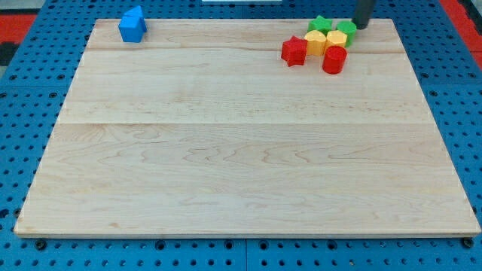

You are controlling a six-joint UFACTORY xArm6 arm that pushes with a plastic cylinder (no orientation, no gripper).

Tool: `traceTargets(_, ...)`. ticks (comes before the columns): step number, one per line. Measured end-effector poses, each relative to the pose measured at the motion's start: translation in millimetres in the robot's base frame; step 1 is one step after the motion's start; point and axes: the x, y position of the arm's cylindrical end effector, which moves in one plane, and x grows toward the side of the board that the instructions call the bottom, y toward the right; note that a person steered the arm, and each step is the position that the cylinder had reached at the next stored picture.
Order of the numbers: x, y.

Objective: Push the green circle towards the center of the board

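The green circle point(346, 31) sits near the board's top right, at the right end of a tight cluster. My tip point(361, 27) is a dark rod coming down from the view's top edge, just right of and slightly above the green circle, touching or nearly touching it. A green star point(320, 25) is at the cluster's top left. Two yellow blocks point(325, 41) lie just below the greens. A red star point(294, 51) is at the cluster's left and a red cylinder point(334, 59) at its bottom.
Two blue blocks sit together at the top left of the wooden board point(241, 158). A blue perforated table surrounds the board.
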Motion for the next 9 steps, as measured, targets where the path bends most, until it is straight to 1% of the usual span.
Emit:
traceTargets(1,7.1,-22.0)
traceTargets(2,47.4,-42.8)
traceTargets(3,62.3,-49.5)
traceTargets(5,62.3,-42.6)
traceTargets(6,69.8,-63.1)
traceTargets(7,103.8,-116.5)
traceTargets(8,124.8,-164.8)
traceTargets(9,130.1,-202.8)
